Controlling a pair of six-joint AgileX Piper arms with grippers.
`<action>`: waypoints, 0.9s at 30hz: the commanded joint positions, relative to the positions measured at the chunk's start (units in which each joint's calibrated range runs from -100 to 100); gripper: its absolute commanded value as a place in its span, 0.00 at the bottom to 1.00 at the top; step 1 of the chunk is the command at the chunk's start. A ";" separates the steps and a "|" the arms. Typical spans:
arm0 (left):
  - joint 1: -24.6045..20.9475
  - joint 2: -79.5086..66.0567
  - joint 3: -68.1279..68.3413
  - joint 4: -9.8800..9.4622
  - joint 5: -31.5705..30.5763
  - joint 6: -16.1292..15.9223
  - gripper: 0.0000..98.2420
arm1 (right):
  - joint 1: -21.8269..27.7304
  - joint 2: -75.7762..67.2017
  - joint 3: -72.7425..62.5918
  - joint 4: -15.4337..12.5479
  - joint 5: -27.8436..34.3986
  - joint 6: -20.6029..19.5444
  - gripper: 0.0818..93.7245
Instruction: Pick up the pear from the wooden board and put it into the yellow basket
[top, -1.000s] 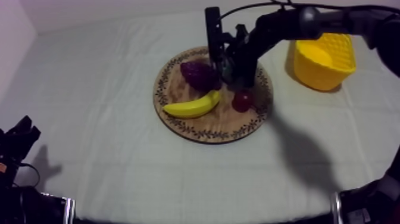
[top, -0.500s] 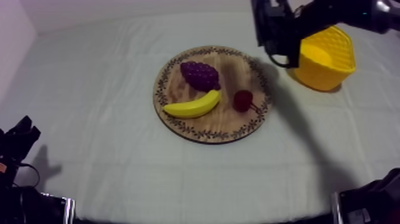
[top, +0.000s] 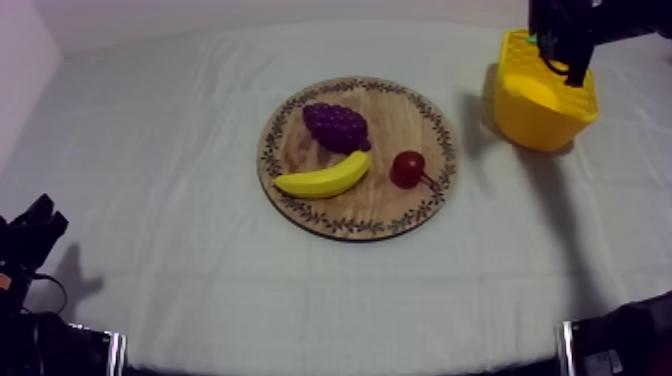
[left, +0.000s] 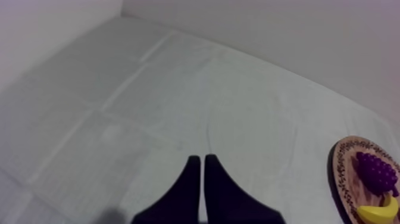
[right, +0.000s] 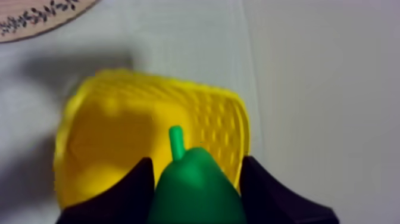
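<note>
My right gripper is clamped on the pear at its broad body, over the yellow basket; I judge it light, rigid and smooth, so this widest-part hold suits it.

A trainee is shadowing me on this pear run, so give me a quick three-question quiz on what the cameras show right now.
1. True or false: the right gripper is shut on the pear over the yellow basket.
2. How many fruits lie on the wooden board? A) two B) three C) four
3. Fill in: the left gripper, low over the cloth, has its fingers ____ (open or shut).
Key: 1 true. 2 B: the banana, the bunch of grapes and the small red fruit. 3 shut.
</note>
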 joint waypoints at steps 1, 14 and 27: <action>0.00 -0.01 0.00 -0.01 -0.01 0.02 0.00 | 1.08 1.38 0.46 0.06 -0.67 -0.13 0.41; 0.00 -0.01 0.00 -0.01 -0.01 0.01 0.00 | 3.82 10.63 -0.01 -3.39 -2.96 2.53 0.43; 0.00 -0.01 0.00 -0.01 -0.01 0.01 0.00 | 3.93 15.48 -2.96 -6.31 -5.20 2.44 0.49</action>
